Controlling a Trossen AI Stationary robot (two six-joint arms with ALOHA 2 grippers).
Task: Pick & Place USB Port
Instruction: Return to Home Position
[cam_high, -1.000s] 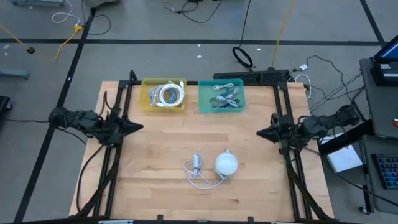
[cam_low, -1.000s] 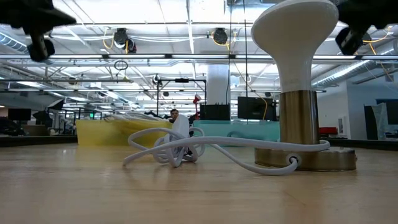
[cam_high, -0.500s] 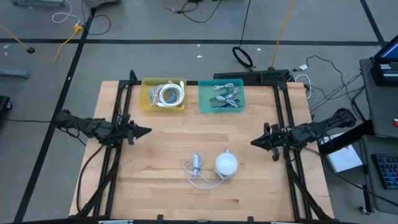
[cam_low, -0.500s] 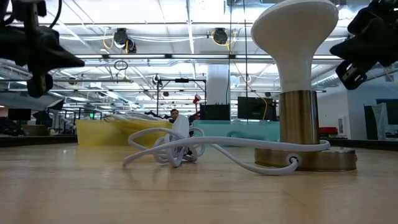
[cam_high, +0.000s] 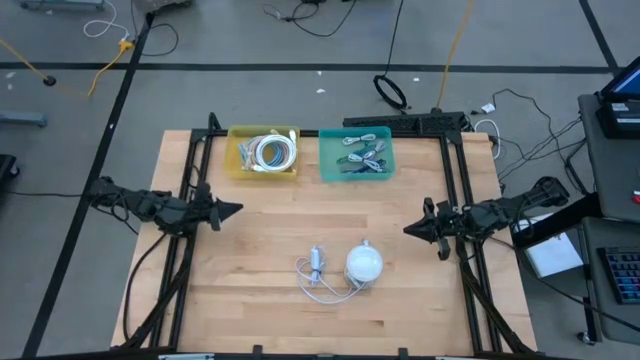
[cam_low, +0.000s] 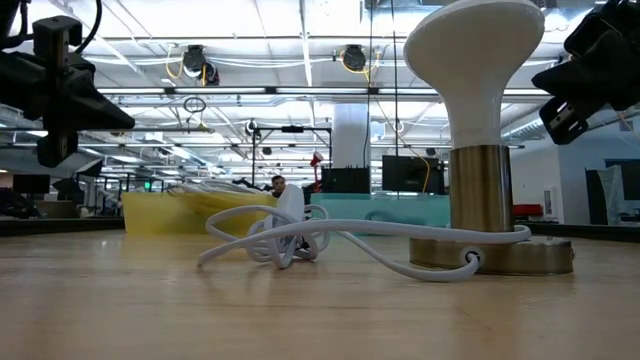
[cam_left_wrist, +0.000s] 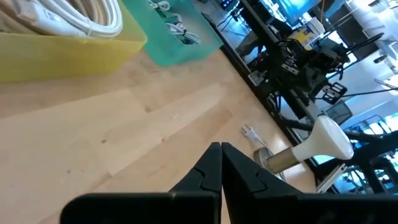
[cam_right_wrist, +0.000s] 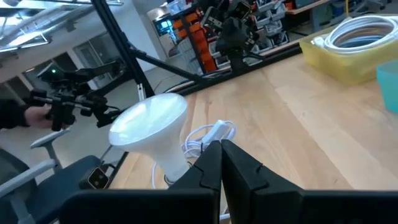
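**A:** What is shown in the high view?

**B:** The left claw (cam_high: 235, 210) is held over the left edge of the table (cam_high: 260, 250) and the right claw (cam_high: 408, 229) over its right edge. Both are pointed inward, well apart from every object. The charger cables (cam_high: 362, 155) are seen lying in the green bin (cam_high: 356, 178) at upper centre. Just beside it is the yellow bin (cam_high: 263, 175), where a white coil (cam_high: 272, 152) is kept. The sorting is judged finished, and the arms are judged to be parked wide so that nothing is disturbed.

**A:** And the low view?

**B:** A lamp (cam_low: 478, 140) and its white cord (cam_low: 290, 240) are seen in the foreground, resting on the table. The arms are seen only at the upper corners, raised above the table. The lamp is judged to be no part of the sort.

**A:** The left wrist view?

**B:** The fingers (cam_left_wrist: 206, 174) are seen pressed together at lower centre, with nothing gripped between them. The bins are seen at upper left and the lamp at right.

**A:** The right wrist view?

**B:** That claw is likewise clenched and empty. The lamp is seen at left centre and the yellow bin at upper right. An empty, clenched claw is judged to suit a resting pose.
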